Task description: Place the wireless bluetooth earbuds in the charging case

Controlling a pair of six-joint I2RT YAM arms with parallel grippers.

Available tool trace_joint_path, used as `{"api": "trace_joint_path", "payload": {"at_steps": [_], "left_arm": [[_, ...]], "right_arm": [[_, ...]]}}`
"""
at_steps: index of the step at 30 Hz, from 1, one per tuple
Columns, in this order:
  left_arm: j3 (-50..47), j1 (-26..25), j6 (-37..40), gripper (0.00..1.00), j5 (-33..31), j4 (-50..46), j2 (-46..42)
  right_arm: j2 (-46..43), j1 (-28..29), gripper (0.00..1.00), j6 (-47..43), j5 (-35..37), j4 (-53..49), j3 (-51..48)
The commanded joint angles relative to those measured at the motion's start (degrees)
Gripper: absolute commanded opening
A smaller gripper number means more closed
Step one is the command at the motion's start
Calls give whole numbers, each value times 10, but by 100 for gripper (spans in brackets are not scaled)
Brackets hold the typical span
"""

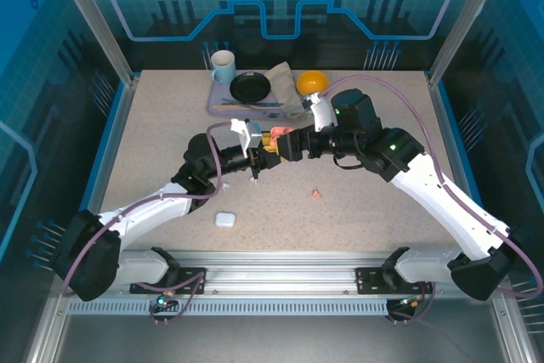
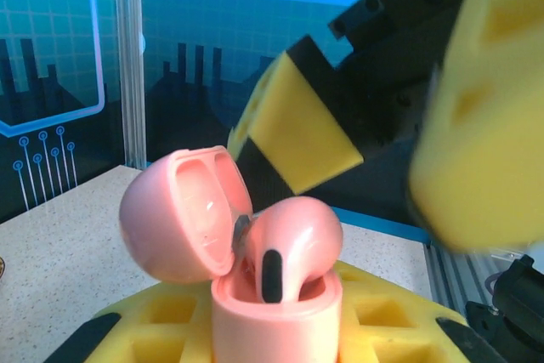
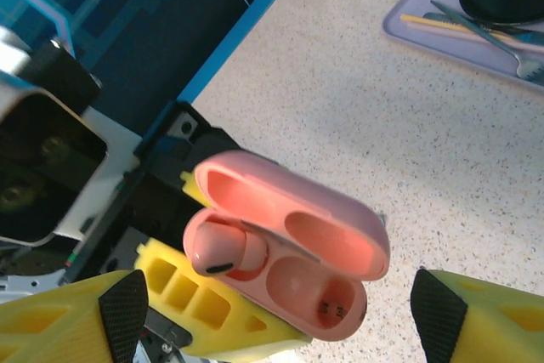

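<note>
**Ana:** Why was the pink charging case (image 3: 289, 252) up in the air and not on the table (image 1: 161, 133)?

**Ben:** The left gripper (image 2: 276, 329) was clamped on its lower half, yellow pads on both sides. That held it steady with the lid (image 3: 293, 210) swung open and the wells tilted toward the other arm. I'd say a case that light would skid if it were loaded while lying flat.

**Ana:** And the right gripper (image 3: 280, 308)?

**Ben:** Its jaws stood wide apart on either side of the case, gripping nothing.

**Ana:** Where were the earbuds?

**Ben:** One pink earbud (image 3: 223, 252) sat stem-down in a well, with its rounded head above the rim. It may not have been fully seated, but the wrist views were too close and soft to tell. The empty well (image 3: 302, 282) beside it waited for its mate. A second pink earbud (image 1: 316, 194) lay alone on the table, near the right arm. My guess was that it came next.

**Ana:** Anything else?

**Ben:** A closed white case (image 1: 224, 219) lay near the front edge, well apart from the grippers.

**Ana:** Any brand or lettering?

**Ben:** None I could read. The case looked plain, with just small dark contacts deep in the empty well.
</note>
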Motion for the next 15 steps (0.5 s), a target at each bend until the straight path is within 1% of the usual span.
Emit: {"api": "trace_joint_path", "payload": {"at_steps": [1, 6, 15], "left_arm": [[23, 5, -5, 0, 21, 6, 8], [24, 5, -6, 0, 24, 5, 13], [20, 5, -10, 0, 26, 11, 21]], "right_arm": [[9, 6, 85, -17, 19, -13, -8], [10, -2, 85, -11, 41, -9, -14], [3, -39, 84, 20, 1, 15, -11]]}}
